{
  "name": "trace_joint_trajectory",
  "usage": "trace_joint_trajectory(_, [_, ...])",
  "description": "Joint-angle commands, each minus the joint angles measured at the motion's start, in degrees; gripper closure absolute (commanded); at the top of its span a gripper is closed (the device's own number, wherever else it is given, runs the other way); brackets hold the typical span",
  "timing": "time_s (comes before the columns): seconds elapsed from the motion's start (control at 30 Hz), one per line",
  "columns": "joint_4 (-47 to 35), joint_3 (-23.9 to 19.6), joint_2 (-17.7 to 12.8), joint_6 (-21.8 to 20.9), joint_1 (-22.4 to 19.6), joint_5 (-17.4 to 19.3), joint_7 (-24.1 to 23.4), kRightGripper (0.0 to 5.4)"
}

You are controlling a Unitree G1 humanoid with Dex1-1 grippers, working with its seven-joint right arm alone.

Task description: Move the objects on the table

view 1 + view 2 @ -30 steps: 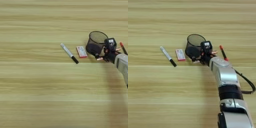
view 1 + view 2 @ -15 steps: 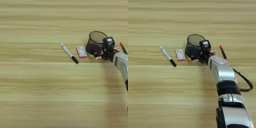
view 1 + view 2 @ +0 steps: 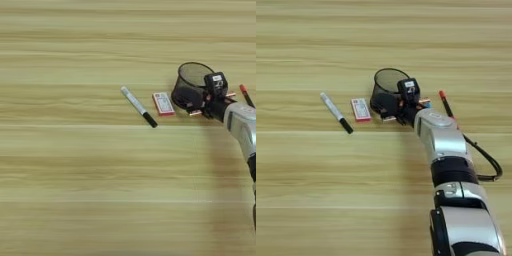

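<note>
The black mesh cup [image 3: 387, 89] stands on the worktop [image 3: 316, 190], the pincer [image 3: 392, 106] seemingly clamped on its near wall. Just left lies the red-white box [image 3: 361, 109], then the marker [image 3: 336, 113]; a red pen [image 3: 446, 104] lies right.

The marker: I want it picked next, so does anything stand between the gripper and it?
Yes. The right gripper is at the black mesh pen cup. The small red-white flat box lies between it and the marker, flat on the table.
</note>
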Motion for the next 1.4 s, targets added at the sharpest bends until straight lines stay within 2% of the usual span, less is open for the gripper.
trace_joint_trajectory(0.03, [-1.4,-0.4,-1.5,-2.8,-5.8,-0.4,-0.3,0.03])
trace_joint_trajectory(0.8, [5.8,-0.4,-0.8,-6.0,-10.2,-0.4,-0.2,0.03])
trace_joint_trajectory(0.97, [5.9,-0.4,-0.7,-6.0,-10.2,-0.4,0.0,0.67])
trace_joint_trajectory(1.4, [5.0,-0.4,-0.6,-5.8,-9.9,-0.3,0.1,0.71])
